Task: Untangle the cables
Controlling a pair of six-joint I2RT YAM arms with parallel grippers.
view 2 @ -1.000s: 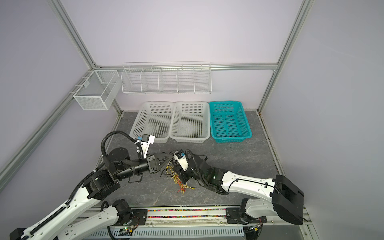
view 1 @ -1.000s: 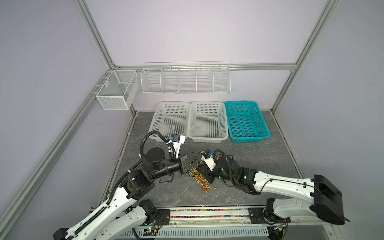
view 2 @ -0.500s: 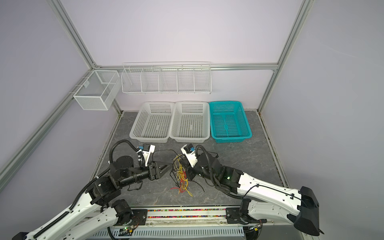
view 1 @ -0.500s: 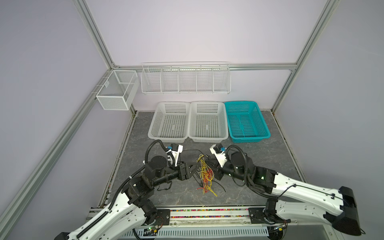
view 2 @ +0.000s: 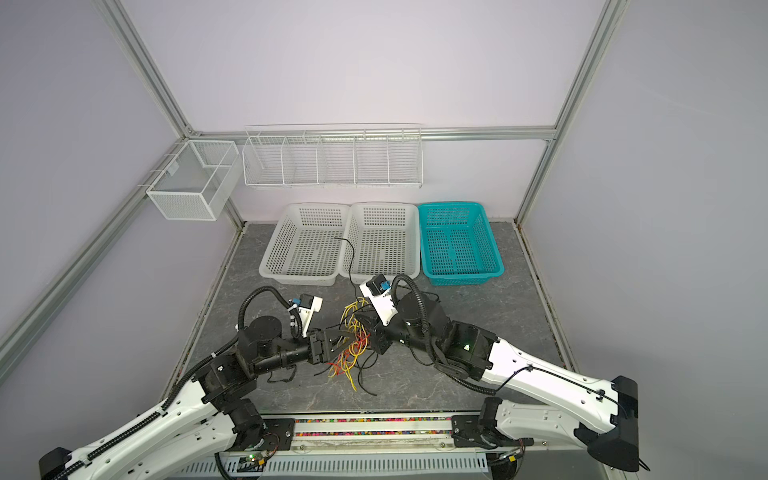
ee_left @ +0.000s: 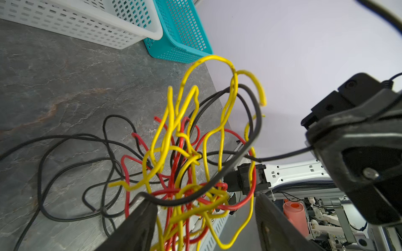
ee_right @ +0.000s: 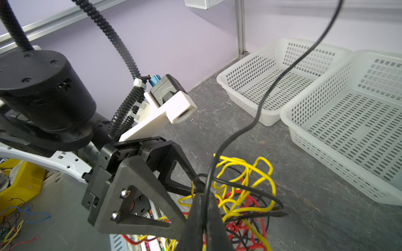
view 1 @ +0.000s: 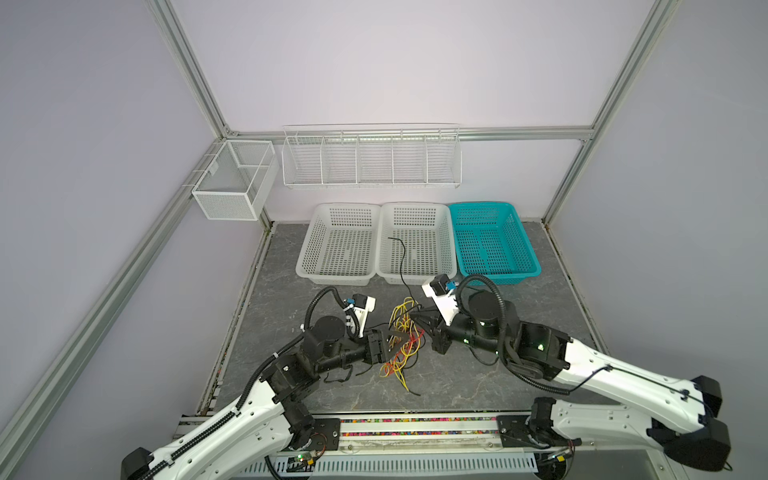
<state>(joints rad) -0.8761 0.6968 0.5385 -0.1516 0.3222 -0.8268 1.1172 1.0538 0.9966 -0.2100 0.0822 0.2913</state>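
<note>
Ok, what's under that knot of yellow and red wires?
The grey table, with black cable loops lying on it. The open left gripper straddles the knot low down. The spot right beneath is hidden.

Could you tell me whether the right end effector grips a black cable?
Yes, the black cable rises from between the fingertips of the shut right end effector.
</note>
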